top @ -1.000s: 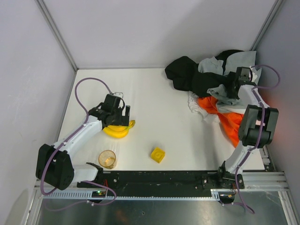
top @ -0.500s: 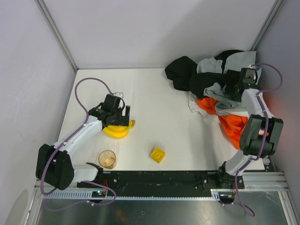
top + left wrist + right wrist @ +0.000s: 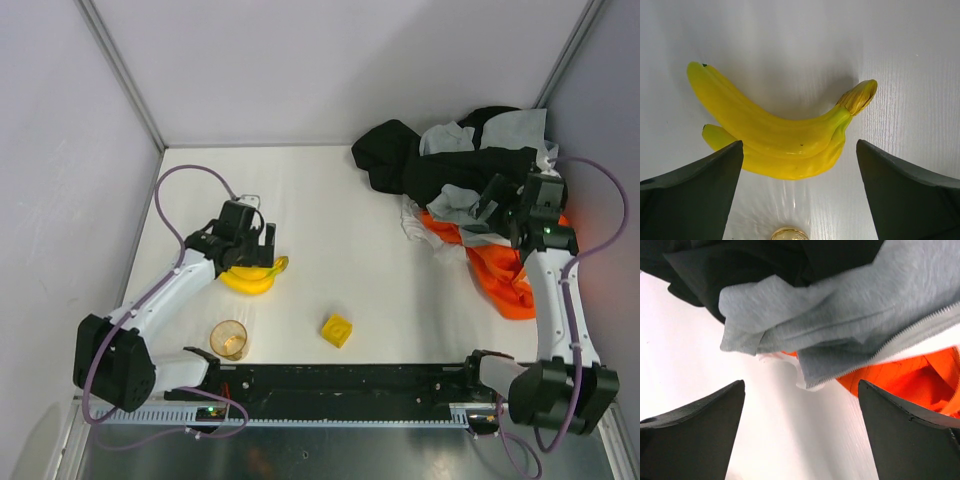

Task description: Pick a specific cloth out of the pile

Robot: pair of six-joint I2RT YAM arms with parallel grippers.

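Now your right pincer [image 3: 801,382] hangs wide open over the pile [image 3: 420,165], gripping nothing; the white cloth [image 3: 411,224] peeks out at its left edge, under grey and orange, on the desk [image 3: 330,210]. Your left pincer [image 3: 799,143] gapes wide above the banana bunch [image 3: 765,125]

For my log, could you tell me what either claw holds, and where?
Nothing is held: left claw open over the bananas, right claw open over the pile.
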